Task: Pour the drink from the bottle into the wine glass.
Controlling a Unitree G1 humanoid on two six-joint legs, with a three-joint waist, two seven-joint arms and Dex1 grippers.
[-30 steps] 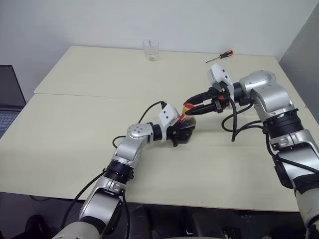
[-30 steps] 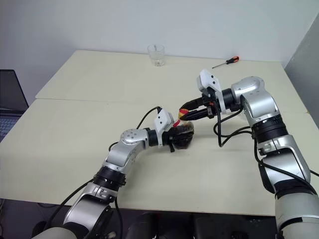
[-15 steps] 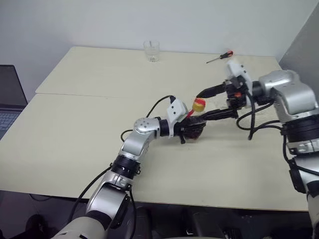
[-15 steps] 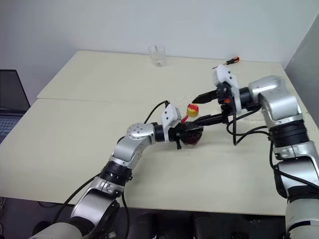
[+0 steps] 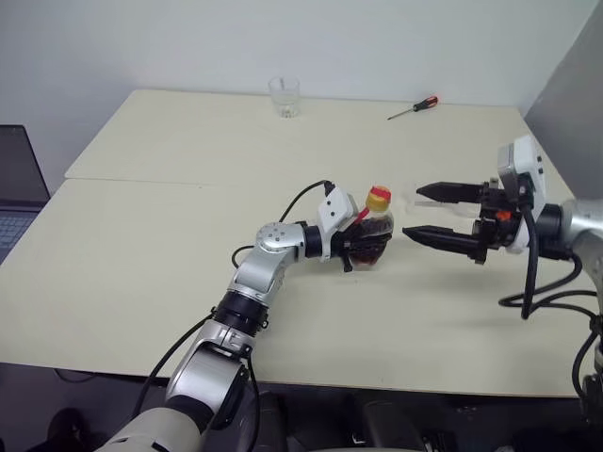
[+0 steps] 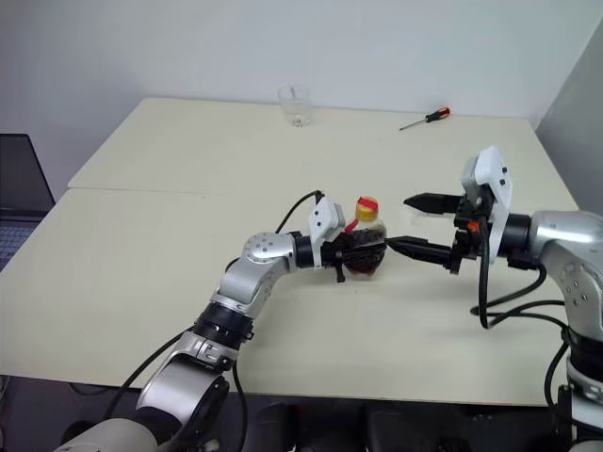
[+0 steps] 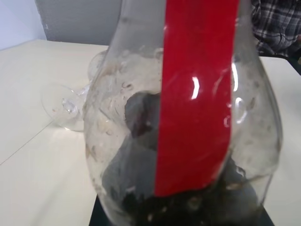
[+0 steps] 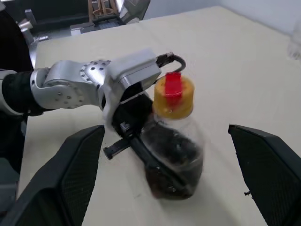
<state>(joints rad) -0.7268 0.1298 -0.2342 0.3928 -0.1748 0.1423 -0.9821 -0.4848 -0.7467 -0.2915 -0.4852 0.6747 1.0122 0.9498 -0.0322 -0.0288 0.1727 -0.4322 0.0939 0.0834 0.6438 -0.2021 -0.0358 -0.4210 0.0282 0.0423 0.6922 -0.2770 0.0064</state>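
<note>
Right tool [image 5: 411, 212] now withdrawn, wide apart; bottle [image 5: 374, 239] upright, cap up, clamped in left tool [image 5: 356, 247].

The two head cameras look forward and down from above the near edge of the counter [image 5: 141, 217], taking in both arms and the far wall; they sit side by side, so each shows the same scene slightly shifted. The left wrist camera is pressed very close to the bottle [image 7: 188, 122], facing across the counter toward the wine glass [image 7: 70, 106] lying beyond it. The right wrist camera stands farther back, looking along its own spread fingers [image 8: 61, 179] at the bottle and the left tool [image 8: 141, 141]. All four views share the bottle.
</note>
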